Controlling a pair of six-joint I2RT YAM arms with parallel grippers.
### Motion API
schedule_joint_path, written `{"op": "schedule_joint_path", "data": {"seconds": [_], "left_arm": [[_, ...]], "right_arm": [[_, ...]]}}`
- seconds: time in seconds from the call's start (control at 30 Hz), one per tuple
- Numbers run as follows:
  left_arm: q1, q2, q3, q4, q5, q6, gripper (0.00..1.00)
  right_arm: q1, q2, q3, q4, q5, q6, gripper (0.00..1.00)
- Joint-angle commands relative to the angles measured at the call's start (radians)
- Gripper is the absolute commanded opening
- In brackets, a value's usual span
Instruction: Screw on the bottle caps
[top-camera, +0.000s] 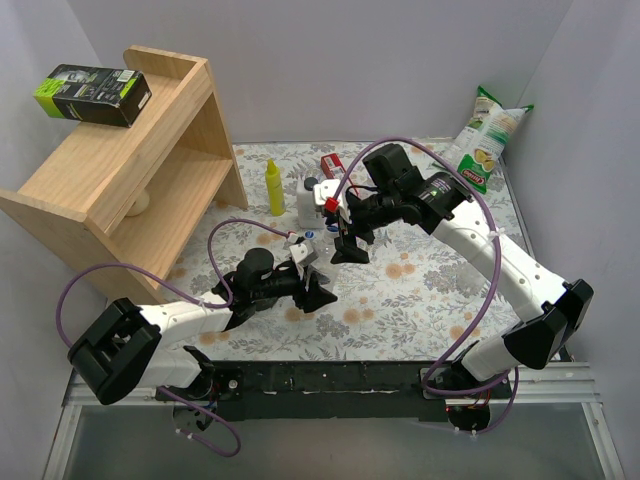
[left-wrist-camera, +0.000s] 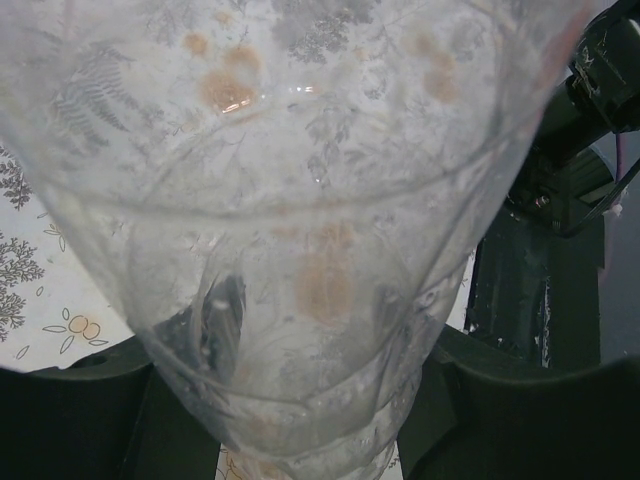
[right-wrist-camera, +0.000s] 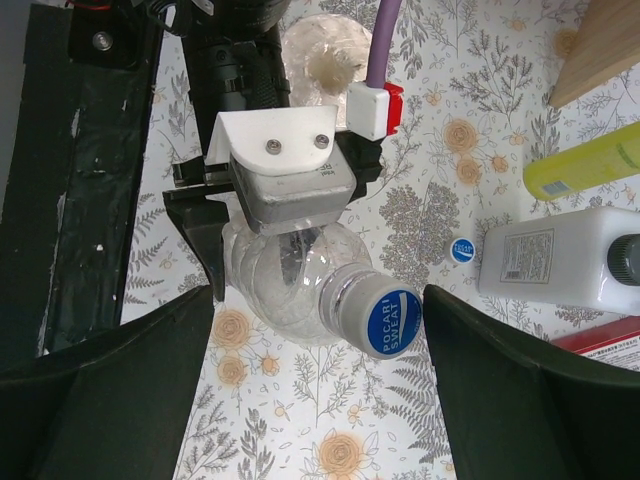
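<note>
Left gripper (top-camera: 310, 288): clamps a clear bottle (right-wrist-camera: 290, 290) around its body, over the floral table (right-wrist-camera: 330, 420), midway between the two arms. Right gripper (top-camera: 349, 247): stands wide open, fingers (right-wrist-camera: 530, 390) flanking the bottle's neck end without touching it. Shows a blue cap (right-wrist-camera: 392, 322) seated on that neck. Cannot tell from these views how far down the thread it sits, so probably calls for gripping and turning before counting as done. Leaves one loose cap (right-wrist-camera: 462, 249) flat on the table just beside the white bottle (right-wrist-camera: 560, 262), and a second clear bottle (right-wrist-camera: 325, 50) beyond the left arm, mouth hidden. Points neck and cap up toward the right wrist, away from the left arm. Keeps the long axis tilted along that line, neither upright nor flat.
</note>
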Motion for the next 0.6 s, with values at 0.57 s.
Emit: {"op": "schedule_joint_path", "data": {"seconds": [0.57], "left_arm": [[0.012,-0.02,-0.004,0.045,-0.067,-0.013,0.0]], "right_arm": [[0.013,-0.051,-0.018,-0.038,0.056,0.007,0.87]]}}
